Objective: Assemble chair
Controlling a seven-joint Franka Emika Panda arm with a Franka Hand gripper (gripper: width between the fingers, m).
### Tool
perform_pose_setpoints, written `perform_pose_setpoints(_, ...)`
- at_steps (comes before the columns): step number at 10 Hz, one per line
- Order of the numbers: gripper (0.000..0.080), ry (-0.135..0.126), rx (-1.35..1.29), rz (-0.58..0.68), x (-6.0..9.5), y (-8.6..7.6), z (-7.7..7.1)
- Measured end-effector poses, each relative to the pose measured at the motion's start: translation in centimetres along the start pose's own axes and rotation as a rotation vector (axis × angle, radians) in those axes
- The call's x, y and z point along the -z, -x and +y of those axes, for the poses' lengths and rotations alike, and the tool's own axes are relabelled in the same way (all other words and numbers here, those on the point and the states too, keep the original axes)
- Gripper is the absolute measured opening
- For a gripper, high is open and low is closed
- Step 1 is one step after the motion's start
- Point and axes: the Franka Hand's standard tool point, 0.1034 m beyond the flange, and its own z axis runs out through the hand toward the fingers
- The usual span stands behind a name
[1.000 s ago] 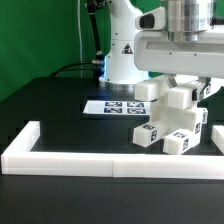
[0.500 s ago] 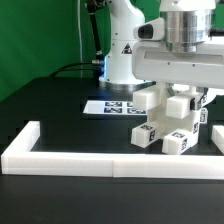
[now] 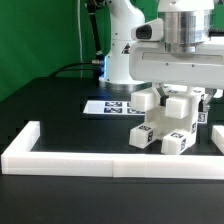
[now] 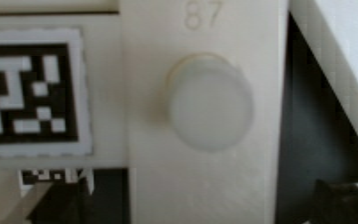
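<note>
One gripper (image 3: 184,90) hangs under the big white wrist block, low over the heap of chair pieces (image 3: 165,128); its fingertips are lost among the white blocks in the exterior view, but the jaws are apart and still opening, letting go of a chair part; the wrist view is filled by a close white chair part (image 4: 202,110) with a shallow oval bump and a faint moulded number above it; a black-and-white tag (image 4: 25,90) sits on the face beside the bump; dark gaps run along one edge; chair pieces are stacked matte-white blocks, tags on the lower ones facing the camera, toward the exterior view's right, on the surface (image 3: 55,115) just inside the border rail (image 3: 70,158); one small block (image 3: 146,100) sticks out of the heap on the exterior view's left, up near the gripper; marker board (image 3: 108,107) lies flat on the surface, close to the heap on the exterior view's left, touching or not unclear; surface is matte black; border rail is long, low and white, running along the front, with a short arm turning back at the exterior view's left end; arm (image 3: 122,45) base stands behind the marker board, white and glossy; black cable (image 3: 72,69) trails along the back of the surface; green backdrop (image 3: 40,30) covers the room behind.
</note>
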Motion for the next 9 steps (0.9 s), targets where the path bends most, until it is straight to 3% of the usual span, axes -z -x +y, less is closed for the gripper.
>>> perform_pose_setpoints(3,0.0649,-0.001,0.001,0.004,0.4,-0.4,0.3)
perform_pose_setpoints(5,0.0649,-0.003,-0.009,-0.008,1.7,-0.2,0.4)
perform_pose_setpoints(9,0.0649,-0.03,-0.052,-0.014,5.2,2.8,-0.2)
